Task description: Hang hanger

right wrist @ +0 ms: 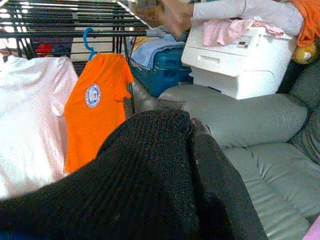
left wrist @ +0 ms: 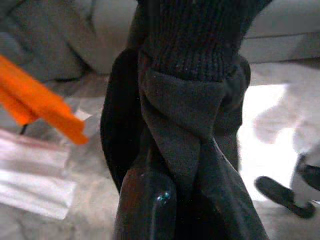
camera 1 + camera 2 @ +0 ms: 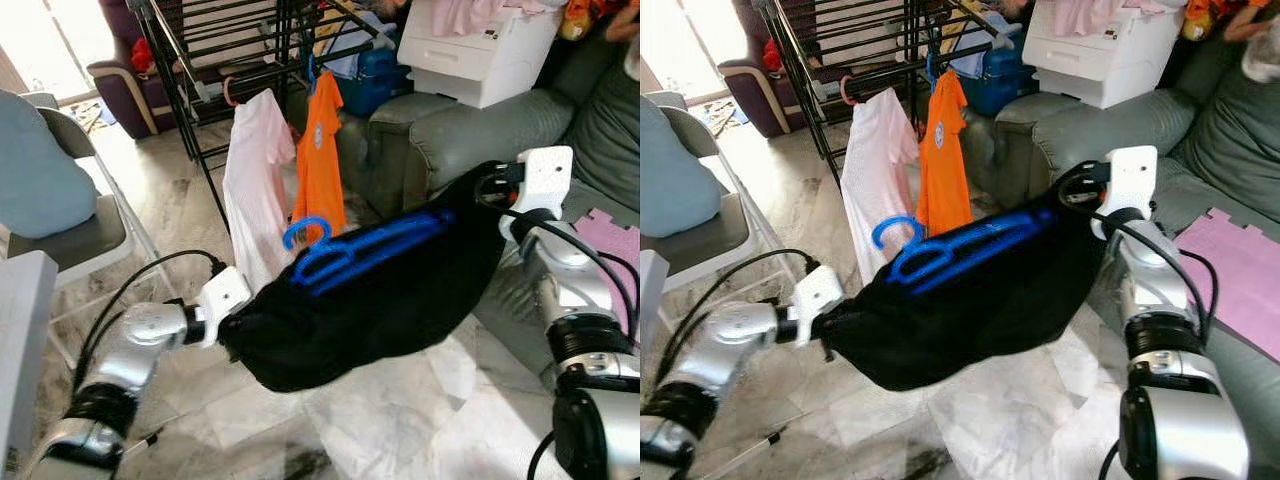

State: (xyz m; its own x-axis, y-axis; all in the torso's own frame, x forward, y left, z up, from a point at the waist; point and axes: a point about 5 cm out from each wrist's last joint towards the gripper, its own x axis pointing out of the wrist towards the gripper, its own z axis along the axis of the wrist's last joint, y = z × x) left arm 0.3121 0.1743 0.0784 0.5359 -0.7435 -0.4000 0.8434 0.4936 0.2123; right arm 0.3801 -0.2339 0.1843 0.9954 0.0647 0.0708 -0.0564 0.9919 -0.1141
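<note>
A black garment [image 3: 370, 310] hangs stretched between my two grippers, sagging in the middle above the marble floor. A blue plastic hanger [image 3: 360, 250] lies on top of it, hook toward my left. My left gripper [image 3: 225, 330] is shut on the garment's left end; in the left wrist view the cloth [image 2: 190, 125] is bunched against a black finger [image 2: 145, 205]. My right gripper [image 3: 490, 190] holds the right end higher up, its fingers buried under knit fabric [image 1: 140, 185]. The black drying rack [image 3: 230, 40] stands beyond, at the back left.
On the rack hang a white shirt [image 3: 255, 180] and an orange shirt [image 3: 320, 150] on a blue hanger. A grey sofa [image 3: 480, 130] with a white box [image 3: 480, 50] is at the right, where a person [image 3: 610, 110] sits. A folding chair [image 3: 80, 240] stands left.
</note>
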